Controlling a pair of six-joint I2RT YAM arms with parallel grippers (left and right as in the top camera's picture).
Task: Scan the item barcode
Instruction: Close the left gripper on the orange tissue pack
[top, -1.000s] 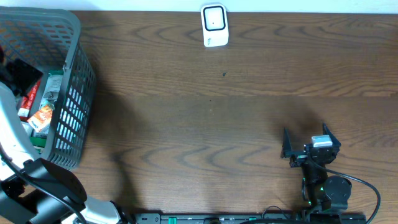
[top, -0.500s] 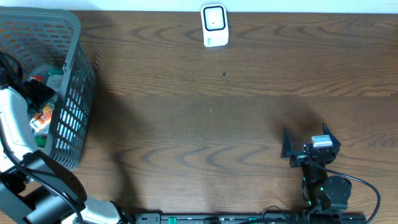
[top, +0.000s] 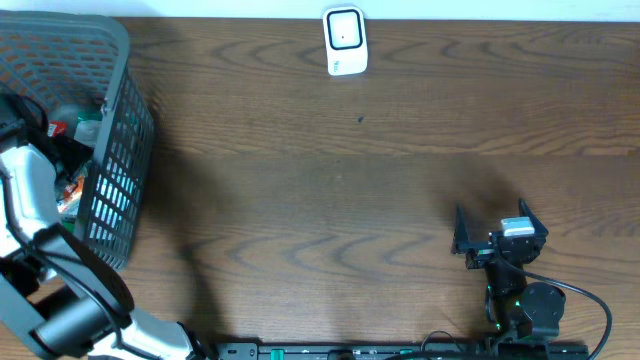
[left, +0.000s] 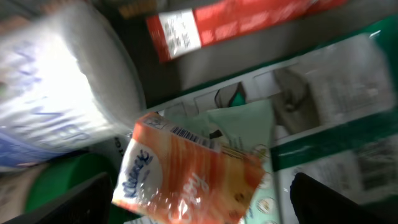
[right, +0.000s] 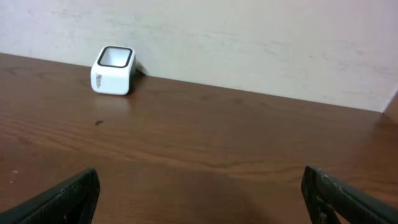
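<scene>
The left tool (left: 200, 183) is down inside the grey mesh basket (top: 122, 150) at the tabletop's (top: 330, 190) far left edge, with its two dark fingers (left: 81, 202) spread wide apart and holding nothing. Straight ahead of it, between the two fingertips, lies an orange tissue pack (left: 186, 180) with a crinkled plastic wrap, tilted. Its barcode (left: 189, 135) faces up on the pack's far edge. The left finger's tip sits just beside the pack's near corner (whether it touches, I cannot tell).

Beyond the pack and to the tool's left is a big white wrapped bundle (left: 56, 106) with blue print, too blurred to read. A red box (left: 249, 22) with a white label lies at the far side. A green and white printed package (left: 336, 118) spreads under the pack and off to the tool's right. Something green (left: 56, 186) shows below the bundle, near the left finger.

The right tool (right: 199, 186) hangs well above the tabletop's near right part, well apart from the basket, with its fingers (right: 62, 199) as wide apart as the left one's and nothing between them. Far ahead of it and to its left stands the small white scanner (right: 112, 70), upright at the tabletop's back edge against the pale wall (right: 261, 37). Its dark window faces up.
</scene>
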